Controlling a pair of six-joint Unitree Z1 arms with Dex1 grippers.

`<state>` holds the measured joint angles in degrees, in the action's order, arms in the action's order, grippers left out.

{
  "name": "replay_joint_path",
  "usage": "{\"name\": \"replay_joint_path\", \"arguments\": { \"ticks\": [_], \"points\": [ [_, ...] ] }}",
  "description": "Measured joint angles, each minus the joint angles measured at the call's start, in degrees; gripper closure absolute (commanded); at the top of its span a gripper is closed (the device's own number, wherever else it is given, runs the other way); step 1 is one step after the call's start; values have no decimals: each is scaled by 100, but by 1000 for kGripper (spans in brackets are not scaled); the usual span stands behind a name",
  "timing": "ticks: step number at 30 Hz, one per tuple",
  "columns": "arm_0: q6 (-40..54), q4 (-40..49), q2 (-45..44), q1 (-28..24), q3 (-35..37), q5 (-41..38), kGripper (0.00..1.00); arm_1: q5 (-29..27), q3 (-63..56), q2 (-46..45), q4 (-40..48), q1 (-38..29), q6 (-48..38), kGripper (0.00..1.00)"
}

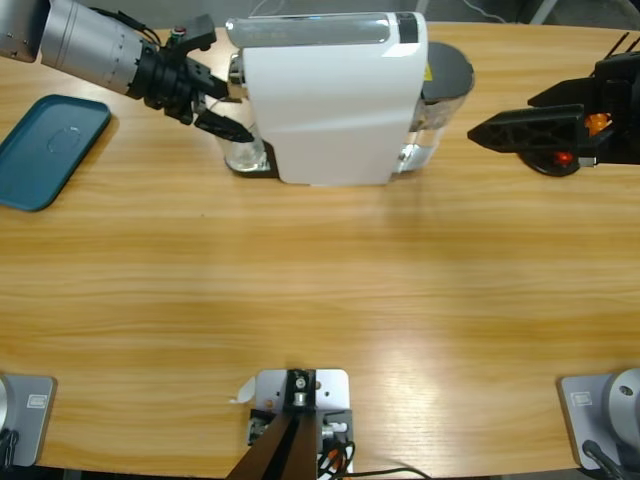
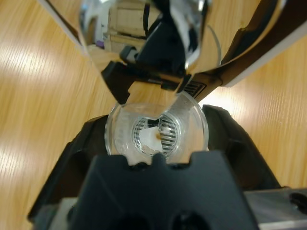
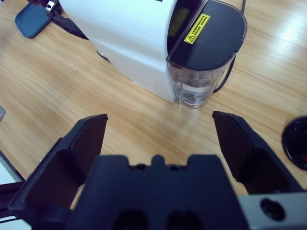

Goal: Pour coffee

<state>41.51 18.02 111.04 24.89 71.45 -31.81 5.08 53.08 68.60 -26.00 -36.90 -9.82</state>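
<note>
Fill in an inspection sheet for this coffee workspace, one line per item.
Surface: wooden table, bare in front.
Job's things: white coffee machine; clear glass under its spout; no coffee visible in it.
Clutter: blue tray at the left; black dish near the right tool.
Grippers: left tool around the glass; right tool open, holding nothing.
Cables: black cord behind the machine.
Surroundings: nothing seen.
</note>
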Motion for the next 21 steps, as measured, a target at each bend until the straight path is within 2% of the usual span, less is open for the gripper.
{"name": "replay_joint_path", "arguments": {
  "ticks": [10,13,16,17,18,19,20,21],
  "points": [
    [-57,0,-90,-244,-84,-70,13,1,116,11,-41,0,43,0],
    [-151,0,-350,-395,-174,-165,13,0,413,58,-300,0,119,1],
    [-266,27,-944,-558,-499,-172,13,-157,1041,198,-791,37,201,54],
    [-343,53,-1223,-633,-663,-133,13,-272,1318,312,-984,84,206,142],
    [-424,69,-1475,-686,-807,-61,13,-352,1611,441,-1180,151,213,274],
    [-504,90,-1713,-716,-968,12,13,-403,1956,615,-1374,240,218,494],
    [-603,108,-1916,-736,-1113,66,13,-431,2260,772,-1520,331,219,866],
    [-736,128,-2082,-739,-1250,98,13,-464,2570,936,-1645,407,223,1000]
  ]
}}
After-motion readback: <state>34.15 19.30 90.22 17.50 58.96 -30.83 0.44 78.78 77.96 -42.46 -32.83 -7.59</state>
